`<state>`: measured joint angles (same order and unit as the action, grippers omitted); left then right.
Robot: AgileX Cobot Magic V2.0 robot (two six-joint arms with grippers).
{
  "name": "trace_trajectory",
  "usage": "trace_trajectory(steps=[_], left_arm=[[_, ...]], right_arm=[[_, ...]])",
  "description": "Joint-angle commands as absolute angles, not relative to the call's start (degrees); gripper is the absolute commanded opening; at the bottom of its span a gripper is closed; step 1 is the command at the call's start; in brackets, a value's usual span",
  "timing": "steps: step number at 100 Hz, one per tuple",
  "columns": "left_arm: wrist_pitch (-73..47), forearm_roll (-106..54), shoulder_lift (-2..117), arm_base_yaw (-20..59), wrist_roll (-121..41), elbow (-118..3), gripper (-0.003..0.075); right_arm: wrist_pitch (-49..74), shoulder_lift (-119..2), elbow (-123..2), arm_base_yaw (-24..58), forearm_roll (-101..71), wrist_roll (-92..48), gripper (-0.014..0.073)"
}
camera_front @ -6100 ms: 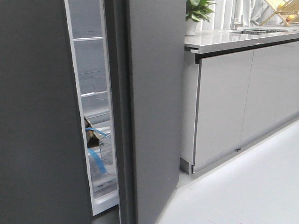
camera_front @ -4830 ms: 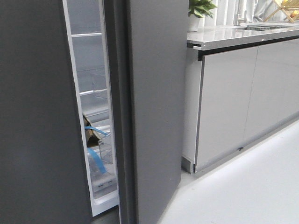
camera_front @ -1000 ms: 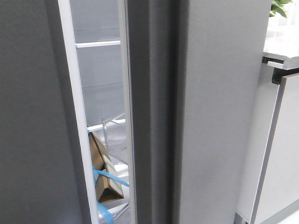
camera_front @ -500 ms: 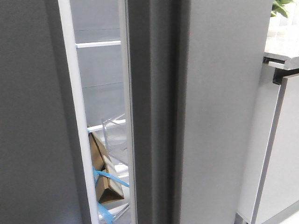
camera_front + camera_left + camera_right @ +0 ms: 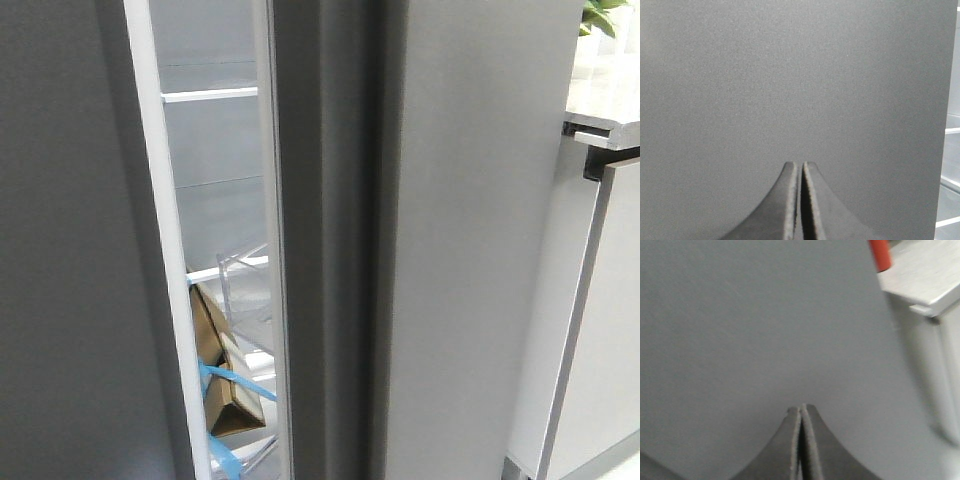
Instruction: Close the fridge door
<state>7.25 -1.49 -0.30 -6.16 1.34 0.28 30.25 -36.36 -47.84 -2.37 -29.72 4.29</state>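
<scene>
In the front view, the fridge door (image 5: 480, 240) is seen ajar, right of a gap showing shelves (image 5: 210, 95). In the left wrist view, the left gripper (image 5: 800, 167) is pressed together, facing a dark panel (image 5: 790, 75). In the right wrist view, the right gripper (image 5: 801, 411) is closed too, perhaps touching the door.

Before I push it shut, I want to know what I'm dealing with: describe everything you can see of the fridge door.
The fridge door is a tall, flat, matte dark grey panel with no handle, only a darker groove down its vertical edge. It stands ajar, upright, leaving a gap showing shelves and a brown carton. Whether the shut right gripper facing it touches it cannot be told.
</scene>
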Motion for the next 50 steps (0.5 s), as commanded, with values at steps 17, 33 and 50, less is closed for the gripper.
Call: trace_trajectory(steps=[17, 33, 50], left_arm=[[11.4, -1.7, -1.5, -5.9, 1.3, 2.3, -0.0020], [11.4, -1.7, -1.5, -5.9, 1.3, 2.3, -0.0020], [11.4, -1.7, -1.5, -5.9, 1.3, 2.3, -0.0020]], right_arm=[[27.0, -45.6, -49.8, -2.5, -52.2, 4.1, -0.0046], [28.0, -51.0, -49.8, -2.5, -59.1, 4.1, -0.0046], [30.5, -56.5, -49.8, -2.5, -73.6, -5.0, -0.0046]])
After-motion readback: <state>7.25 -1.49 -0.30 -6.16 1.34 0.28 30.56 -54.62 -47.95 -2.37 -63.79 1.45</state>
